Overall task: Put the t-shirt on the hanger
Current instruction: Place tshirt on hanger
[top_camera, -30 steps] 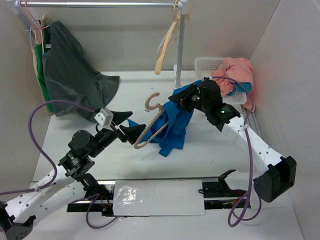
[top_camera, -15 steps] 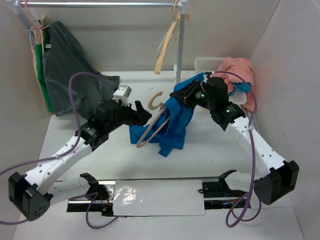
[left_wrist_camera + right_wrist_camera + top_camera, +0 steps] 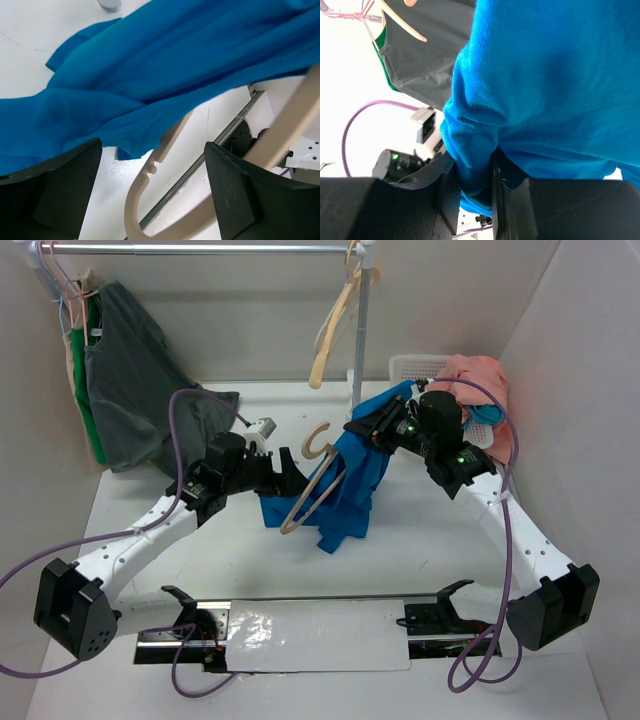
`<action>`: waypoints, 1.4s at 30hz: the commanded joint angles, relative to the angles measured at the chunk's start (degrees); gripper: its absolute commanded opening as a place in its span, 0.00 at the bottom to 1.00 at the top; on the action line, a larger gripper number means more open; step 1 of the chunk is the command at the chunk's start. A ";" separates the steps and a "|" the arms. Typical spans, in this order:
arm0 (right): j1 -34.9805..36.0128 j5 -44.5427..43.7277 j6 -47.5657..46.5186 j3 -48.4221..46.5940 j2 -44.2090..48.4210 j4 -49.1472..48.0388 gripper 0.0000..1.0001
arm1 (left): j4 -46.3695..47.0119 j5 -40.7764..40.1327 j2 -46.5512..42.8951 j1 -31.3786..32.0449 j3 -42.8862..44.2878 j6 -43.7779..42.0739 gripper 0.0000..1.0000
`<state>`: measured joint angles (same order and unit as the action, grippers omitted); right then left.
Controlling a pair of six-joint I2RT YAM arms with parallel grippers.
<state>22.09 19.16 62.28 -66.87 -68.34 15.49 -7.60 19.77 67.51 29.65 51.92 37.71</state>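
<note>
The blue t-shirt point(image 3: 350, 485) hangs in a bunch from my right gripper point(image 3: 362, 428), its lower part resting on the table. In the right wrist view the jaws point(image 3: 475, 187) are shut on a thick fold of the t-shirt point(image 3: 545, 75). The tan hanger point(image 3: 308, 498) leans against the cloth, hook point(image 3: 316, 440) up, with one arm running under the t-shirt. My left gripper point(image 3: 288, 480) is at the hanger's left side, open. In the left wrist view the hanger's curved end point(image 3: 134, 210) lies between the spread fingers point(image 3: 55, 192), under the t-shirt point(image 3: 175, 65).
A dark grey shirt point(image 3: 140, 380) and pink wire hangers point(image 3: 60, 278) hang at the rail's left end point(image 3: 200, 248). A cream hanger point(image 3: 335, 325) hangs by the right post. A white basket point(image 3: 415, 368) with salmon cloth point(image 3: 478, 385) stands at back right.
My left arm has moved down and slightly right beside the hanger, jaws open. My right gripper has shifted slightly up and right with the t-shirt.
</note>
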 commanded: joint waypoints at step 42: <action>-8.19 1.85 5.04 -2.29 5.05 -12.58 0.00 | -3.83 -17.05 3.87 7.53 -9.55 10.46 0.00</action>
<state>15.99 21.67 65.39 -67.48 -66.04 13.69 -7.03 1.89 73.78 37.54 44.64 51.24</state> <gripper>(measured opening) 0.306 0.083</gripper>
